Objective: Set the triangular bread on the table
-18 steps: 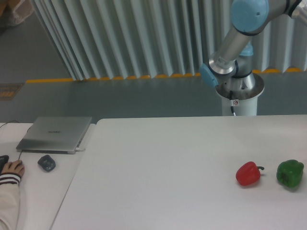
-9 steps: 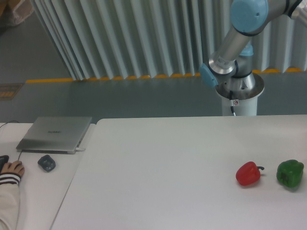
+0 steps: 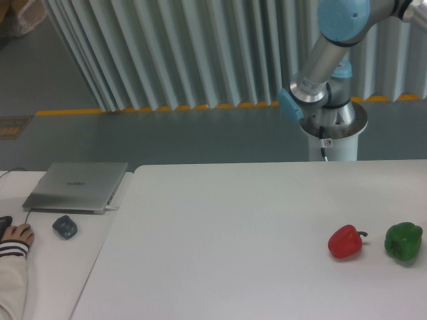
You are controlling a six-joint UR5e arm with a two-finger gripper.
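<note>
The triangular bread is out of view. The white table (image 3: 233, 233) fills the lower middle and right of the camera view. Only the arm's base and lower links (image 3: 325, 67) show at the upper right, behind the table's far edge. The gripper itself lies beyond the frame's edge, so nothing of its fingers shows.
A red pepper (image 3: 345, 242) and a green pepper (image 3: 403, 241) lie near the table's right side. On the narrower desk at the left sit a closed grey laptop (image 3: 77, 186) and a dark mouse (image 3: 65, 227). A person's hand (image 3: 17, 235) rests at the far left.
The arm's upper link has shifted slightly to the left and up. Nothing on the table has moved.
</note>
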